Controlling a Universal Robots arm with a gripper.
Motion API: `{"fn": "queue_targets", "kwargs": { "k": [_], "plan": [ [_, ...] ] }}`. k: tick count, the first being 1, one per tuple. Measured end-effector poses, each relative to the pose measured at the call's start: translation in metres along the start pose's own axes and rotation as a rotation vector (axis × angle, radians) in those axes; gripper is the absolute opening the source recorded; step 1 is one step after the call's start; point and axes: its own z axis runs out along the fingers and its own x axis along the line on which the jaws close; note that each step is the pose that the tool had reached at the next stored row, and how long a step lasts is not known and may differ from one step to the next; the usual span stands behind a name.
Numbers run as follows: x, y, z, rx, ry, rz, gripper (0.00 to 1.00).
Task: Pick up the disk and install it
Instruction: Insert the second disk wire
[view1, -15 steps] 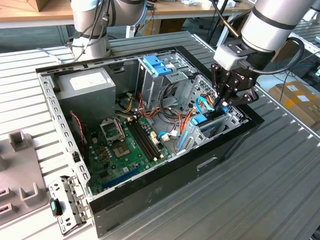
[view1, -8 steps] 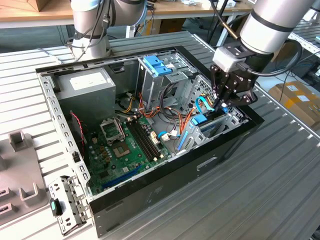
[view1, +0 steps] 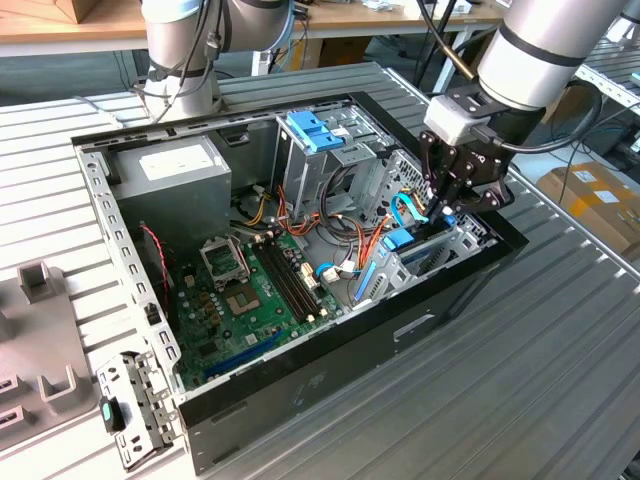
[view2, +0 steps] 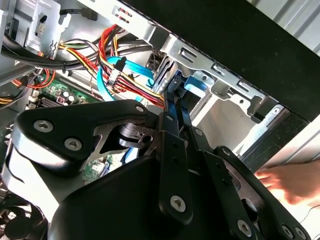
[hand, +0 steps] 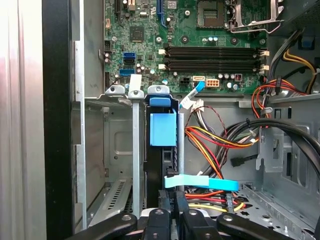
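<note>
The gripper (view1: 452, 200) hangs down inside the open computer case (view1: 330, 385), at the end of the case on the exterior view's right. Its two thin black fingers (view2: 176, 107) are almost together, with only a thin gap, and they seem to pinch something thin and dark at the edge of the disk (hand: 162, 150). I cannot be sure the grip is tight. The disk stands on its thin edge in a metal slot of the drive bay (hand: 115, 150), right beside the case wall. You can spot the disk by its light-blue plastic rail and the blue tab near its far end. In the first wrist view, the disk runs straight away from the gripper toward twelve o'clock, pointing at the green board (hand: 190, 35). So its long side lines up with the gap between the fingers, and the gripper sits at the near end of it. A flat blue cable (hand: 200, 182) crosses just beside the fingers, toward three o'clock, with red and yellow wires (hand: 210, 145) close by. A person's hand (view2: 287, 182) shows blurry outside the case in the second wrist view.
</note>
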Motion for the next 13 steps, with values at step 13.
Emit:
{"fn": "queue_targets", "kwargs": {
  "k": [13],
  "plan": [
    [0.0000, 0.0000, -0.0005, 0.0000, 0.0001, 0.000, 0.24]
  ]
}}
